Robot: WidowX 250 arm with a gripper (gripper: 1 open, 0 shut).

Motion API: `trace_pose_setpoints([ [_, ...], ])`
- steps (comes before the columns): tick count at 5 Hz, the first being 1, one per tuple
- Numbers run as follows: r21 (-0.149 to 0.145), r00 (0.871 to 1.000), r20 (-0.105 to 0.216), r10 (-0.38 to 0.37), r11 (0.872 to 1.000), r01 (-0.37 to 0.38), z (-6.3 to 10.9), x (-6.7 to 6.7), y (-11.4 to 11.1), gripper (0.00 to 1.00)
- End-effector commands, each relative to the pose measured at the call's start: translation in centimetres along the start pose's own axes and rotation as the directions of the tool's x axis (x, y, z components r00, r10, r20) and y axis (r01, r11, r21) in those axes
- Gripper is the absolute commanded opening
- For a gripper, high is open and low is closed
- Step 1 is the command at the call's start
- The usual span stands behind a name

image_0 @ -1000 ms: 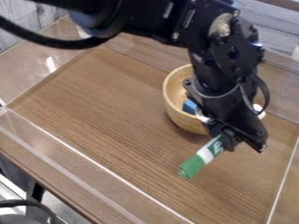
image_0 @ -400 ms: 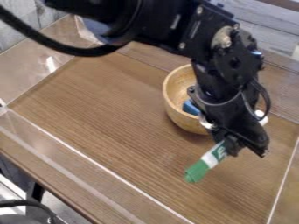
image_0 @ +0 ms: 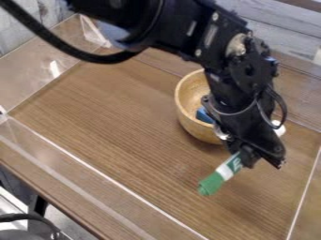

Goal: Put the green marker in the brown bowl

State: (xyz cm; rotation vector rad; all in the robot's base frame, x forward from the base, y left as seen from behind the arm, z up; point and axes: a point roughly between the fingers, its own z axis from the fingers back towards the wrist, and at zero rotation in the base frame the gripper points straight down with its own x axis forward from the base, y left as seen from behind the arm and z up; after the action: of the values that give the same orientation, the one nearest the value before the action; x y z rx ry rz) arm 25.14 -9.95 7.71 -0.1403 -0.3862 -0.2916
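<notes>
Holding the green marker [image_0: 221, 175] by its white upper end, my tool [image_0: 254, 157] sits in the lower right of the frame, its black fingers clamped on the barrel. From that grip the marker slants down and to the left, with its green cap at the lowest point, close over the wood-grain counter [image_0: 113, 103]. Whether the cap touches the surface I cannot tell.

Just above and to the left of my tool, in the right middle of the frame, stands the brown bowl [image_0: 192, 105]. My black arm covers its right side, so only the left part of the rim and a slice of the tan inside show. Something blue [image_0: 202, 116] lies inside it, near the front wall, mostly hidden by my arm. The marker is outside the bowl, below it in the frame and just beside its front edge.

A clear raised edge [image_0: 75, 155] runs along the lower left side of the counter, catching the light.
</notes>
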Motion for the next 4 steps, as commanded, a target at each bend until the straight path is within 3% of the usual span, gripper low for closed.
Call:
trace_pose_setpoints([
  [1,0.004,0.999,0.04,-0.007,1.0,0.007,0.1,1.3,0.4,0.0],
  [4,0.014,0.998,0.063,0.008,1.0,-0.009,-0.9,2.3,1.0,0.0],
])
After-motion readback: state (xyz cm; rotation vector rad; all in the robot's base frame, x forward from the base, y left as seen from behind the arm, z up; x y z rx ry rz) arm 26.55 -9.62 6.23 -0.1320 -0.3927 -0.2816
